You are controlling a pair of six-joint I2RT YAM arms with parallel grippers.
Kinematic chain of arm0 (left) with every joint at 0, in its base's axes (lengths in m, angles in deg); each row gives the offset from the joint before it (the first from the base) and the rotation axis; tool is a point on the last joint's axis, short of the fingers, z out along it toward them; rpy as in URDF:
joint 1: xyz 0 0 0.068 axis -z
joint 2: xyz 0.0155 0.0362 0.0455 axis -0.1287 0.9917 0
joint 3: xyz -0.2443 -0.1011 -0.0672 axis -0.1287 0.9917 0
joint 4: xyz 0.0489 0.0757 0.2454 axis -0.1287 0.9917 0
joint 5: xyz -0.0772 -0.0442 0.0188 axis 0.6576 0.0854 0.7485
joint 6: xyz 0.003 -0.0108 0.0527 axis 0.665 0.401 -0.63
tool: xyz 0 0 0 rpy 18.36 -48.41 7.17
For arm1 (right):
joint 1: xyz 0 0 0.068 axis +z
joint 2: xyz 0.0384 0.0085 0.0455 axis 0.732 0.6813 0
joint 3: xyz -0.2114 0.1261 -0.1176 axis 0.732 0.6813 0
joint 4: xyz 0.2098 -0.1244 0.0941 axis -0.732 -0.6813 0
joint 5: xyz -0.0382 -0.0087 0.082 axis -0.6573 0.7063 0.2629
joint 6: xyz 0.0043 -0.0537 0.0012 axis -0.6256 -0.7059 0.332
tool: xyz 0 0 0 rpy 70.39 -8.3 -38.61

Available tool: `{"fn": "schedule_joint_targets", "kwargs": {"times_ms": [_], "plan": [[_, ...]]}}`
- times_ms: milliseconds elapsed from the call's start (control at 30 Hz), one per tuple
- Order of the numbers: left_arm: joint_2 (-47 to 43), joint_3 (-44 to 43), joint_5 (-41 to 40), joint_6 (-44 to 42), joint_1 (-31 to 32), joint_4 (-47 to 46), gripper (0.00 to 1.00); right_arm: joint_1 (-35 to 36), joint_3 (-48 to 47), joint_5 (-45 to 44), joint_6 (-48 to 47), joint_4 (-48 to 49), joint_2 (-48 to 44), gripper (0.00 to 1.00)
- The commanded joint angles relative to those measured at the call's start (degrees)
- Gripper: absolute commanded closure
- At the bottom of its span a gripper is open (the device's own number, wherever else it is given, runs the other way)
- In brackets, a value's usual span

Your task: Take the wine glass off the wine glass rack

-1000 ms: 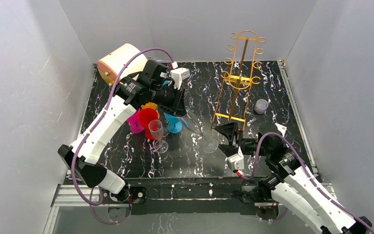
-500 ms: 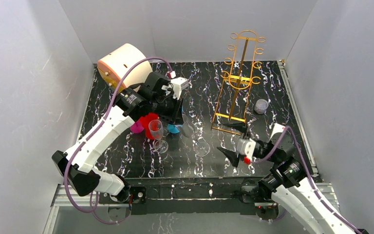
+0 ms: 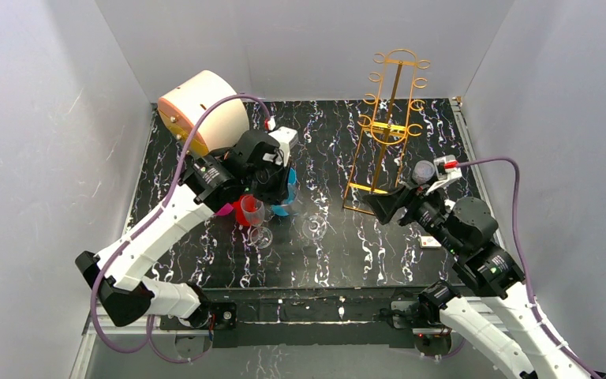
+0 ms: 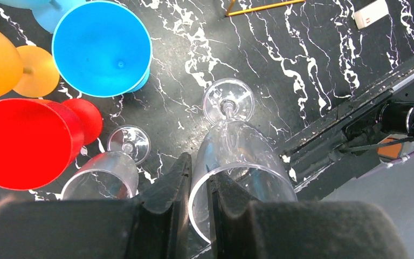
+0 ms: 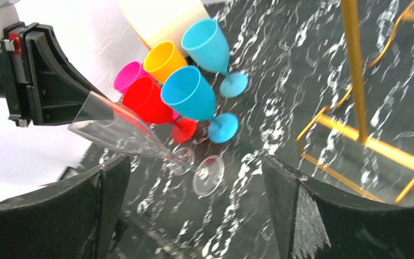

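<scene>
Gripping clear stemmed wine glass (image 4: 237,145) by bowl rim: L gripper (image 4: 198,178), jaws clamped. Glass tilted, off tall gold wire rack (image 3: 387,130), foot near black marble table (image 3: 347,253). R gripper (image 3: 379,204) jaws wide, empty. To do: prob. set down.

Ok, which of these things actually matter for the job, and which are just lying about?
Job: clear wine glass in the left jaws; gold rack.
Lying about: coloured goblets; second clear glass, standing; white-and-orange cylinder; small white block.
</scene>
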Motion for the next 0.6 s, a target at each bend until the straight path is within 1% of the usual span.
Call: {"fn": "schedule_joint_targets", "kwargs": {"times_ms": [0,67,133,167,267,333,433,567], "plan": [[-2.8,2.0,-5.3,2.8,2.2,-3.0,1.0,0.1,-0.7,-0.7,17.9,-3.8,-1.4,0.01],[-2.4,2.2,-7.2,3.0,3.6,-2.6,1.0,0.1,1.3,-4.4,24.3,-4.0,-3.9,0.01],[-1.9,2.2,-10.4,3.2,5.3,-1.9,1.0,0.1,4.4,-4.6,25.9,-0.6,-6.1,0.01],[-1.6,2.2,-12.0,3.2,6.0,-1.5,1.0,0.1,4.7,-6.0,27.9,-2.7,-6.2,0.01],[-0.1,1.7,-15.5,3.2,8.4,-0.1,1.0,0.1,2.7,-13.7,34.8,-15.5,-3.1,0.01],[1.3,1.2,-17.8,3.6,10.0,0.9,1.0,0.1,1.0,-16.4,37.2,-21.7,-0.4,0.01],[3.4,0.5,-21.0,4.8,11.4,2.6,1.0,0.1,0.5,-17.5,39.3,-25.0,1.8,0.01],[5.3,-0.1,-22.4,5.8,12.1,3.0,1.0,0.1,0.5,-18.6,40.2,-25.3,2.0,0.01]]}}
